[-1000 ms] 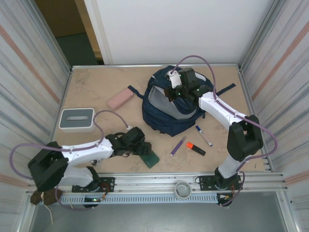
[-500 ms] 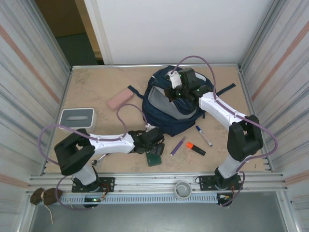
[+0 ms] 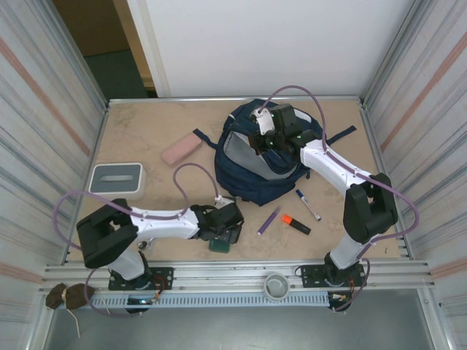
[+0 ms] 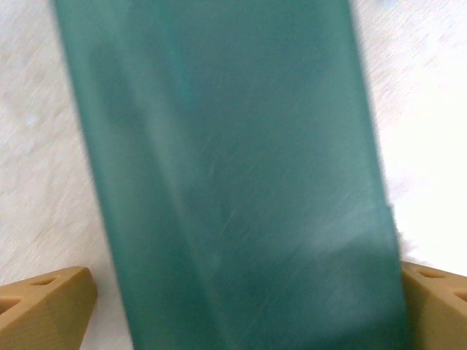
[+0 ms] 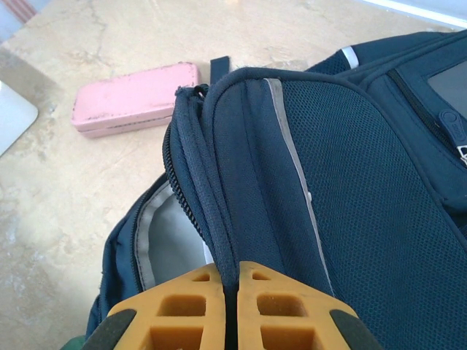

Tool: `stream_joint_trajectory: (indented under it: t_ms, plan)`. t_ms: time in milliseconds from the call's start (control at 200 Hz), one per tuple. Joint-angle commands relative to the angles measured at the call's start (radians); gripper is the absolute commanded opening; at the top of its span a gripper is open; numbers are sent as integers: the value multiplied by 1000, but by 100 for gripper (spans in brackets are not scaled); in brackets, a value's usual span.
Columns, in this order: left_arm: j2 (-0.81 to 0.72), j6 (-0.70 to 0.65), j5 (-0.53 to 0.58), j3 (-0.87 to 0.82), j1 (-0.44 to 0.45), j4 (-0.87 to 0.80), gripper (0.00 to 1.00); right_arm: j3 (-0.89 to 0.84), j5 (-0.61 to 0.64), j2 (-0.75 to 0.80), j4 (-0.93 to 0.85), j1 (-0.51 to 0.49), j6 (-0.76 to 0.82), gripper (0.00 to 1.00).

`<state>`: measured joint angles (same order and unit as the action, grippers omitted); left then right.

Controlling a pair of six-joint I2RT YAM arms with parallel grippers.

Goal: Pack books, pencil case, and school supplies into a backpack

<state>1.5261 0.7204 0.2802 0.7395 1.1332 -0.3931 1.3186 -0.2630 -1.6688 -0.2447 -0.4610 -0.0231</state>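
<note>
Near the front edge, the left gripper (image 3: 224, 224) straddles a teal book (image 4: 233, 182) lying flat. It is spread to the book's side edges, clamped or not I cannot tell, and the long axis runs straight out from the wrist. Fetching this book looks like the step in hand. Next it needs lifting toward the backpack (image 3: 248, 191), whose rim the right gripper (image 5: 232, 290) pinches tight.

You'll find the backpack (image 3: 252, 186) at the table's (image 3: 146, 124) far middle, the pencil case (image 3: 180, 148) to its left. The marker (image 3: 307, 205), highlighter (image 3: 295, 224) and pen (image 3: 268, 220) lie before it, rightward; the book (image 3: 217, 246) lies left of them.
</note>
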Motion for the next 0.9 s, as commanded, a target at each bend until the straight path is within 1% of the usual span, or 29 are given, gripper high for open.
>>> stream_joint_trajectory:
  t_ms: [0, 85, 210, 296, 371, 466, 551, 586, 631, 721, 822, 897]
  plan:
    - [-62, 23, -21, -48, -6, -64, 96, -8, 13, -2, 16, 16, -19, 0]
    - [-63, 15, -51, -57, -6, -70, 90, -4, 14, -6, 15, 16, -22, 0]
    - [-74, -2, -70, -88, -7, -22, 75, 3, 18, -4, 10, 15, -23, 0]
    - [-97, -36, -71, -95, -22, 4, 62, 21, 10, -2, -13, 15, -21, 0]
    - [-150, -97, -35, -96, -25, 11, 53, 43, -5, -5, -41, 15, -8, 0]
    - [-251, -198, 5, -85, -51, -16, 47, 77, -19, -4, -86, 15, -2, 0]
    - [-353, -303, 9, -71, -111, -21, 44, 96, -46, 3, -111, 18, 0, 0]
    - [-388, -351, -15, -64, -148, -3, 44, 105, -60, 2, -123, 21, -2, 0]
    - [-419, -420, -72, -53, -204, 34, 43, 114, -77, 1, -130, 26, -11, 0]
    - [-425, -532, -181, 2, -313, 76, 41, 141, -121, -7, -150, 40, -46, 0]
    - [-352, -623, -332, 98, -422, 88, 41, 196, -172, -26, -200, 57, -64, 0]
    - [-259, -662, -385, 200, -468, 41, 41, 247, -200, -45, -223, 71, -84, 0]
